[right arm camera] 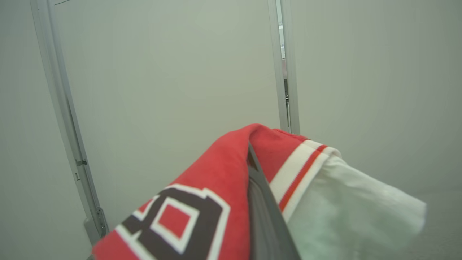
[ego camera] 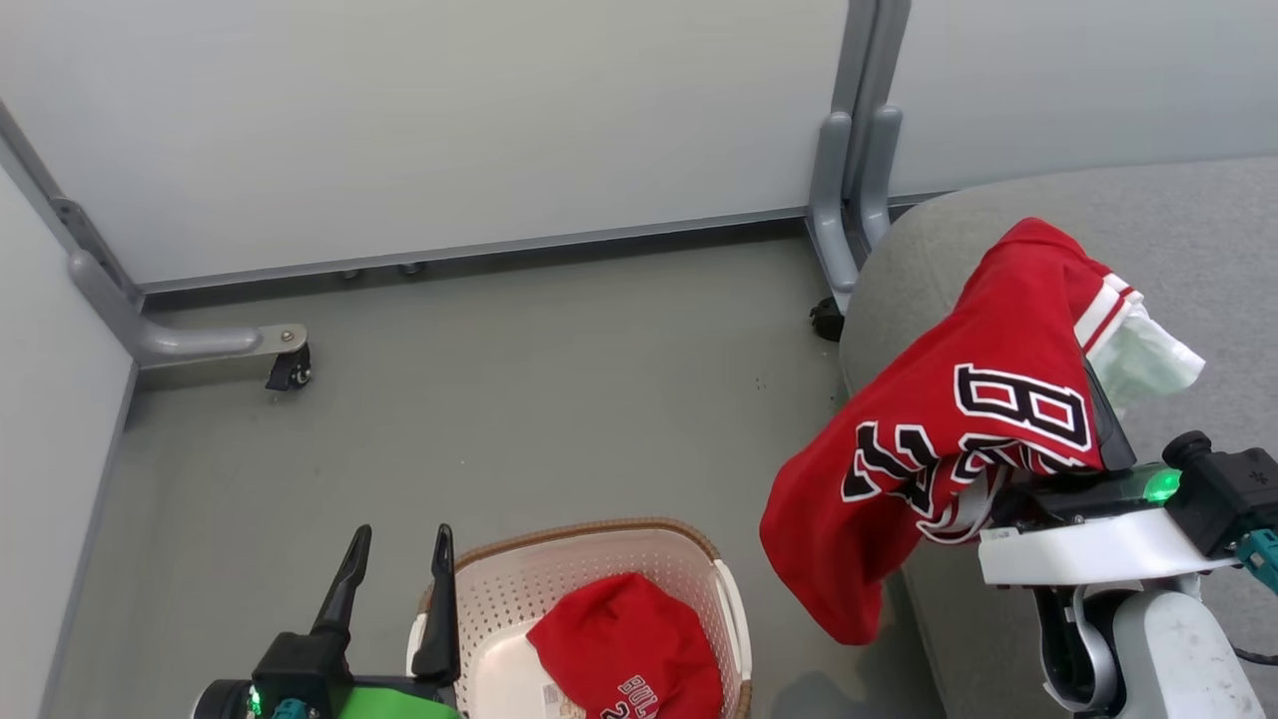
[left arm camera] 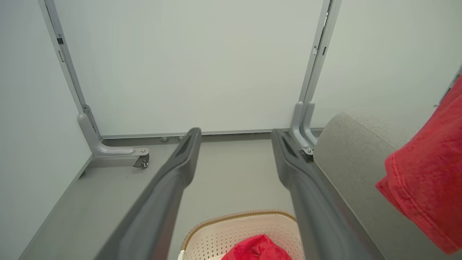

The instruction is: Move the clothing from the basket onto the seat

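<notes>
Red jersey [ego camera: 958, 429] hangs from my right gripper [right arm camera: 251, 159], clamped shut on it over the edge of the seat [ego camera: 1178, 230], so next I should lower and let go there, while my left gripper [ego camera: 399, 569] hovers wide open by the basket [ego camera: 589, 529] holding the other garment [ego camera: 624, 649].

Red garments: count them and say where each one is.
2. One garment hangs from the right gripper above the seat edge; the other garment lies in the basket. More may be hidden beneath it.
</notes>
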### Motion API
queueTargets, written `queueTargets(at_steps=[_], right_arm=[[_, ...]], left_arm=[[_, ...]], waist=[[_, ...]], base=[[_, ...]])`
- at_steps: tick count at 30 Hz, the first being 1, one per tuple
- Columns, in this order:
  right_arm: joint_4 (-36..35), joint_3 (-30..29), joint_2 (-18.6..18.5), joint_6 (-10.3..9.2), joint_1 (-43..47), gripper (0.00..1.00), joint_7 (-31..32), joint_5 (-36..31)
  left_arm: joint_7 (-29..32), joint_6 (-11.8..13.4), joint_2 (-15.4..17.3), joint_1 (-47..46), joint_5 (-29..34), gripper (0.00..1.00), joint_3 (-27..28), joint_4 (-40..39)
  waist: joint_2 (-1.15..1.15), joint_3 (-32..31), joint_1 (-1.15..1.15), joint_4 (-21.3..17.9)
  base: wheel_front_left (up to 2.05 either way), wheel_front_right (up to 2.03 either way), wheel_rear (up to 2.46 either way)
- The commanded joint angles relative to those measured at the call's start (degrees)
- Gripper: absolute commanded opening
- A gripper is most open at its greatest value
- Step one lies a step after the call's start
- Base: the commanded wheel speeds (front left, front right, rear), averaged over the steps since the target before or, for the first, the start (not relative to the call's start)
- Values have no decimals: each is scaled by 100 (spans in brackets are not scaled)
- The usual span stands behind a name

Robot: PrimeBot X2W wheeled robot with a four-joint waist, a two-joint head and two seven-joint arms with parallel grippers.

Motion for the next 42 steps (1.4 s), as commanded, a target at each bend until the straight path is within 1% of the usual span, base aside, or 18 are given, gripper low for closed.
queueTargets(at_steps=[1,7,13,18,25,32,35,42], right_arm=[[-45,-13,-3,0,-80,0,-19,-6],[-72,-55,-6,0,-173,0,-19,-40],[-132,-112,-42,0,-245,0,-19,-48],[-205,-347,-58,0,-230,0,-19,-103],[-269,-512,-58,0,-241,0,-19,-135],[-498,-909,-10,0,-118,0,-19,-124],[-561,-1021,-5,0,-77,0,-19,-124],[-610,-1061,2,0,-154,0,-19,-60]], left_arm=[[3,-5,6,-23,-22,100,4,-5],[3,39,7,-104,1,100,-87,-56],[3,46,8,-194,-103,100,-148,-94],[3,-43,9,-342,-56,100,-236,-125],[4,-70,11,-442,-8,100,-304,-161],[3,-270,16,-749,179,100,-512,16],[3,-278,16,-850,203,100,-522,50],[3,-310,16,-908,246,100,-546,56]], waist=[[0,24,0,-187],[0,109,0,-721],[0,241,0,-1435],[0,350,0,-1961],[0,508,0,-2601],[0,778,0,-2750],[0,833,0,-2773],[0,894,0,-2804]], base=[[0,0,0],[0,0,0],[0,0,0],[0,0,0],[0,0,0],[0,0,0],[0,0,0],[0,0,0]])
